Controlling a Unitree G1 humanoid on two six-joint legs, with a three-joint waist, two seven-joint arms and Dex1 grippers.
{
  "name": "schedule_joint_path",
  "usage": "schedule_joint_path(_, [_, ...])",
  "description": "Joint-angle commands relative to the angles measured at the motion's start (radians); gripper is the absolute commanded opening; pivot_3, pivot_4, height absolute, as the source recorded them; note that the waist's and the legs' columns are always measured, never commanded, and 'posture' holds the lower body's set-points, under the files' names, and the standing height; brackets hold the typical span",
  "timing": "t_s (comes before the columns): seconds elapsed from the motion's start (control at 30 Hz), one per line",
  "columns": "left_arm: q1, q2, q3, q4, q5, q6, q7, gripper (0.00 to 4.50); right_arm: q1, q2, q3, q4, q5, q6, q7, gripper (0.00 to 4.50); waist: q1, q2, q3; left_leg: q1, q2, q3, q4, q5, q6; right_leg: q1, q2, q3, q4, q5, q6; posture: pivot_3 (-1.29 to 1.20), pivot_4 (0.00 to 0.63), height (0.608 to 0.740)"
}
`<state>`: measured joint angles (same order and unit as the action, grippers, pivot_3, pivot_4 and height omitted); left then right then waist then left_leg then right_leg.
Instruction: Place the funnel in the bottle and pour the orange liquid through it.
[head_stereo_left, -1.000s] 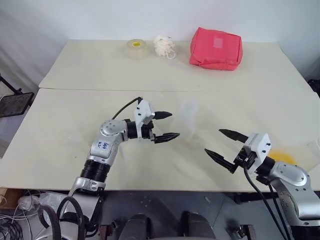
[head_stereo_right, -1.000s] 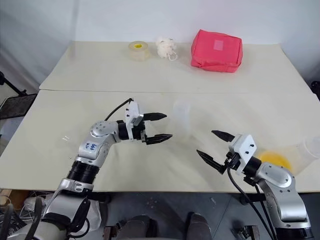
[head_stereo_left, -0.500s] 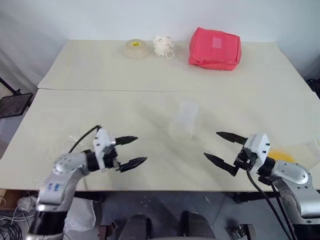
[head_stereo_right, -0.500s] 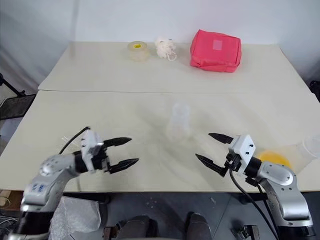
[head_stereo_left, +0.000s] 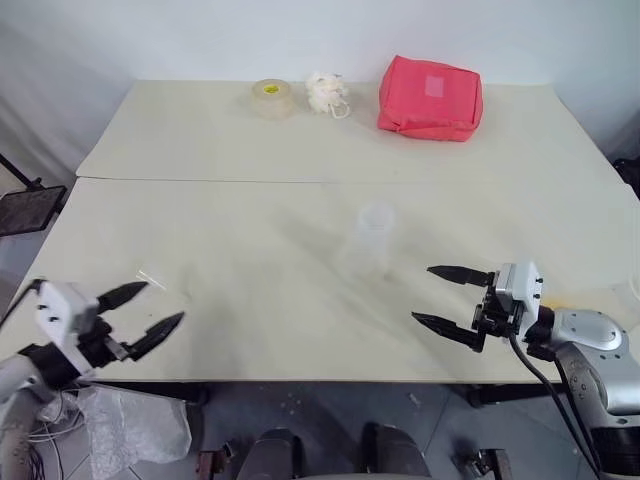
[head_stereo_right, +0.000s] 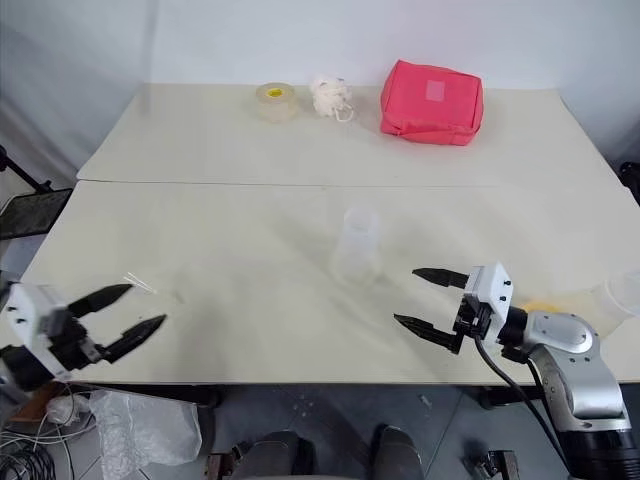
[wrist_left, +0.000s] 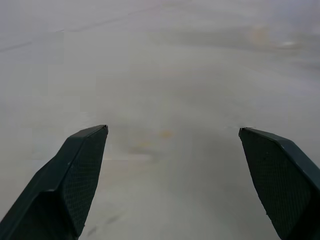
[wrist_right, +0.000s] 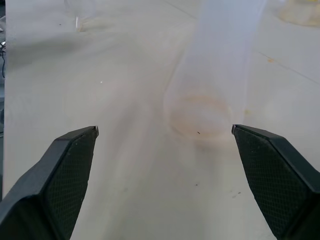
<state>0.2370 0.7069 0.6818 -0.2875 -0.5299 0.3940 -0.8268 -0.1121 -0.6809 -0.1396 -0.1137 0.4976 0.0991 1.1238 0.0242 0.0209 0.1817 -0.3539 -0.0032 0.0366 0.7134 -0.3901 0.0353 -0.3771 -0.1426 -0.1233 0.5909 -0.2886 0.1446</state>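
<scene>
The cream worktop (head_stereo_left: 300, 140) carries a red pouch (head_stereo_left: 431, 97) near its far edge. The bottle (head_stereo_right: 359, 245), clear and faint, stands upright mid-worktop, its wide base ringed with orange residue. The right gripper (head_stereo_right: 429, 298) hovers near the front edge, jaws apart and empty; the left gripper (head_stereo_right: 118, 312) likewise at the front-left corner, near the barely visible funnel (head_stereo_right: 140, 285).

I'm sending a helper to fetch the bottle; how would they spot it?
On the near table, look between the two tools, much nearer the right one. The bottle stands upright there, clear plastic, wide base and short neck. Unlike the tape roll and red pouch far behind, it is see-through.
</scene>
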Motion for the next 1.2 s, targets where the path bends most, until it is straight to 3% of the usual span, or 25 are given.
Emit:
schedule_joint_path(0.03, [-0.02,0.051,0.04,0.071,0.01,-0.017,-0.006,4.46,-0.007,0.009,0.003,-0.001,0.001,-0.027,0.015,4.5,0.0,0.001,0.0,0.0,0.0,0.0,0.0,0.0,0.0,0.0,0.0,0.0,0.0,0.0,0.0,0.0,0.15,0.74])
schedule_joint_path(0.43, [-0.176,0.157,-0.146,0.292,0.046,-0.052,-0.143,4.46,0.013,-0.007,-0.007,-0.068,-0.003,0.014,-0.026,4.5,-0.004,0.001,0.001,0.0,-0.001,0.001,-0.001,-0.001,0.001,-0.001,-0.001,-0.002,0.001,0.0,0.0,0.0,0.15,0.74])
schedule_joint_path(0.9, [-0.234,0.18,-0.161,0.337,0.033,-0.037,-0.184,0.02,0.026,-0.018,-0.023,-0.147,0.003,0.074,-0.088,4.5,-0.004,0.001,0.001,0.0,0.0,0.002,-0.001,-0.001,0.001,-0.002,-0.001,-0.002,0.002,0.0,0.0,0.0,0.15,0.74])
schedule_joint_path(1.2, [-0.266,0.197,-0.147,0.306,-0.011,-0.039,-0.227,0.02,0.012,-0.011,-0.023,-0.146,0.004,0.074,-0.11,4.5,-0.005,0.001,0.001,0.0,0.0,0.003,-0.001,-0.001,0.001,-0.002,-0.001,-0.002,0.002,0.0,0.0,0.0,0.15,0.74])
